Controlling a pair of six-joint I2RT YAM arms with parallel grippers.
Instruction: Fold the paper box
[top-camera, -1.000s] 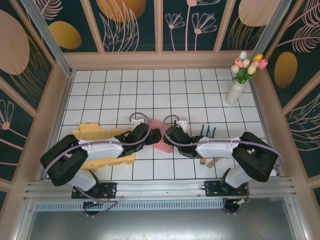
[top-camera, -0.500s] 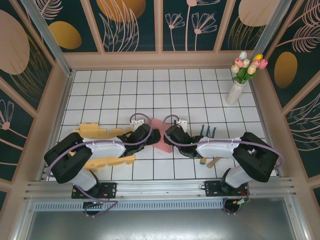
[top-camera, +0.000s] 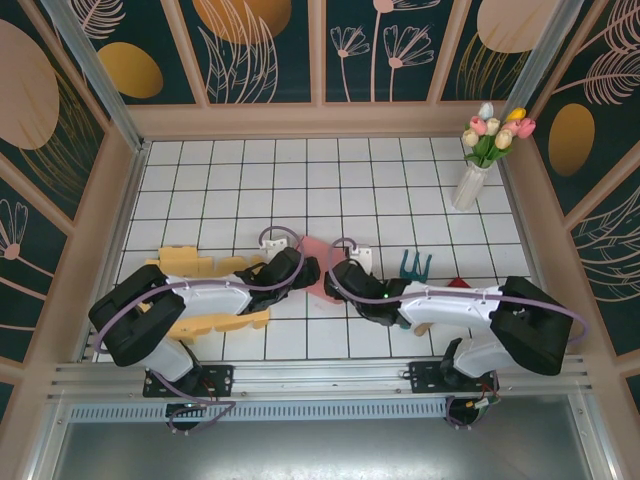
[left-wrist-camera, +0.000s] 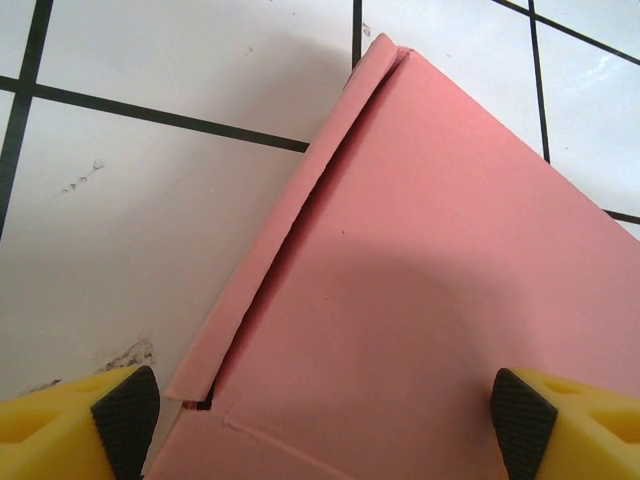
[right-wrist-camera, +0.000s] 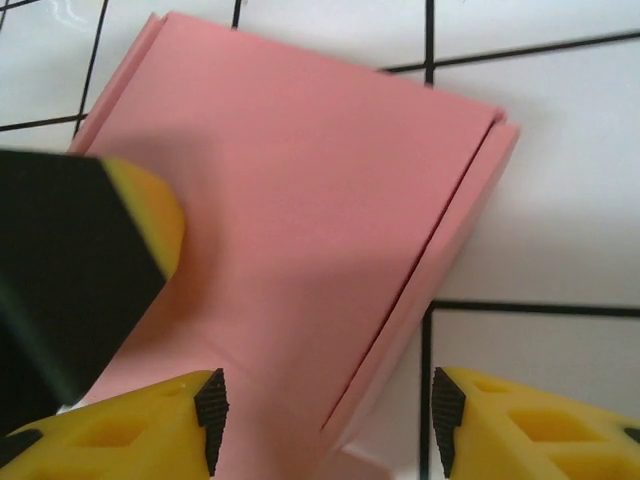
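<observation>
Pink paper box (left-wrist-camera: 430, 260) lying on the tiled desk (top-camera: 300, 180), near its front middle, between the two arms.
The left gripper (left-wrist-camera: 325, 420) is spread wide, one finger on either side of the box's edge. The right gripper (right-wrist-camera: 327, 405) is partly spread over the box's folded side edge and holds nothing.

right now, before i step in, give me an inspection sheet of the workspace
surface: white tiled table with black grid lines; scuff marks beside the box
job's things: pink paper box lying on the table between the two grippers, a narrow flap folded along one edge
clutter: yellow cardboard pieces at left; teal tool and small red thing at right
grippers: left gripper open, jaws astride an edge of the box; right gripper open, jaws astride the box's flap edge
cables: purple cables looped over both wrists
surroundings: vase of tulips in the far right corner; floral panel walls
</observation>
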